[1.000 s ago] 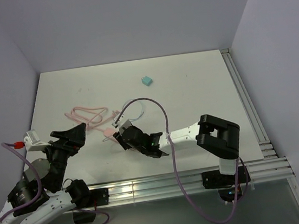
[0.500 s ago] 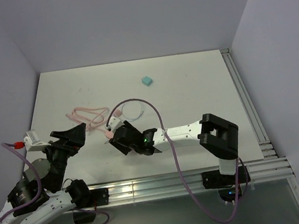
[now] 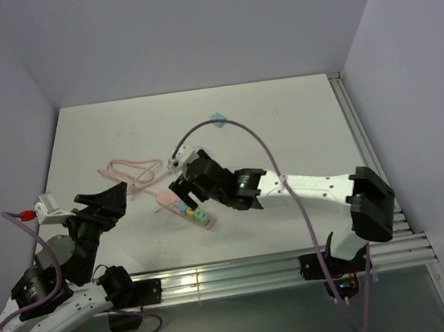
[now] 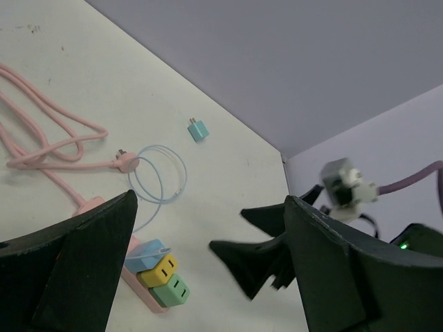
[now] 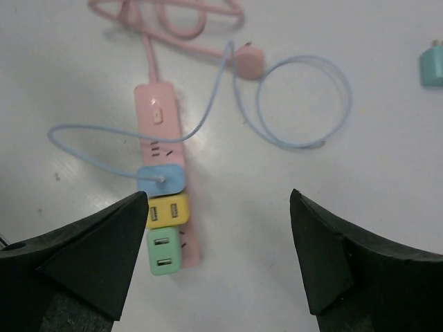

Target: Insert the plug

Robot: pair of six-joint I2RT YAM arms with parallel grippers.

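Observation:
A pink power strip (image 5: 160,111) lies on the white table. Three plugs sit in a row at its near end: blue (image 5: 161,179), yellow (image 5: 167,211) and green (image 5: 165,252). My right gripper (image 5: 220,207) hovers open above that end with nothing between its fingers; the top view shows it (image 3: 185,193) just over the strip (image 3: 210,224). A loose teal plug (image 5: 432,67) lies far off on the table (image 3: 218,120). My left gripper (image 4: 209,200) is open and empty, held left of the strip (image 3: 112,197), with the green plug (image 4: 170,290) off to its right.
The strip's pink cord (image 3: 129,171) lies coiled at the left, ending in a pink plug (image 5: 248,61). A thin light-blue cable (image 5: 304,104) loops from the blue plug. The right arm's purple cable (image 3: 250,134) arches over the table. A rail (image 3: 367,156) runs along the right edge.
My right gripper has opened and lifted back off the strip's end, uncovering the three plugs. Its arm has swung and stretched out. The left arm has not moved.

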